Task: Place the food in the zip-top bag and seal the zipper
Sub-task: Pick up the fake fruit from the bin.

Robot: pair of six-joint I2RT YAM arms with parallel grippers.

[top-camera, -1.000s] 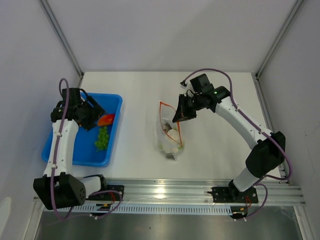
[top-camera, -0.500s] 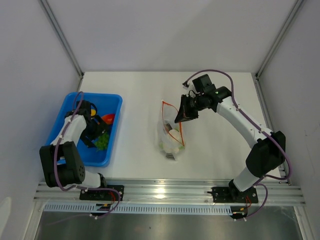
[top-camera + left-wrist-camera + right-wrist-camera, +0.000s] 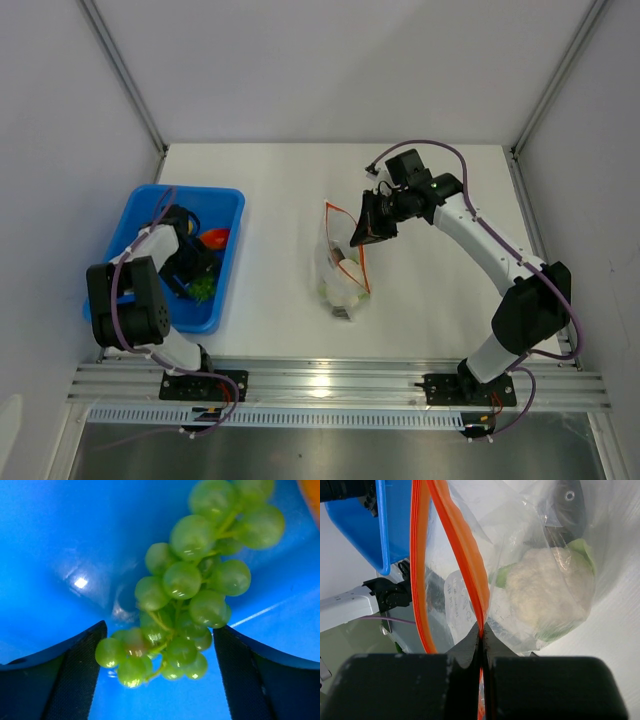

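Observation:
The clear zip-top bag point(image 3: 340, 272) lies mid-table with its mouth open. My right gripper point(image 3: 361, 232) is shut on the orange-red zipper strip point(image 3: 462, 555) and holds that edge up; the jaws point(image 3: 482, 630) pinch the strip. Inside the bag point(image 3: 520, 510) lie a white-and-green cauliflower piece point(image 3: 550, 590) and a dark piece point(image 3: 570, 505). My left gripper point(image 3: 198, 274) is down in the blue tray point(image 3: 190, 191), open, its fingers either side of a green grape bunch point(image 3: 192, 585), with the gripper point(image 3: 160, 630) not closed on it. A red-orange piece point(image 3: 214, 239) lies beside it. The yellow fruit is partly visible behind the gripper.
The blue tray's walls surround my left gripper closely. Its rim also shows in the right wrist view point(image 3: 382, 525). Metal frame posts stand at the table's back corners, and a rail runs along the near edge.
My left arm has dropped from above the tray down into it, its open fingers now around the green grapes. My right gripper has stayed shut on the zipper strip, barely moving.

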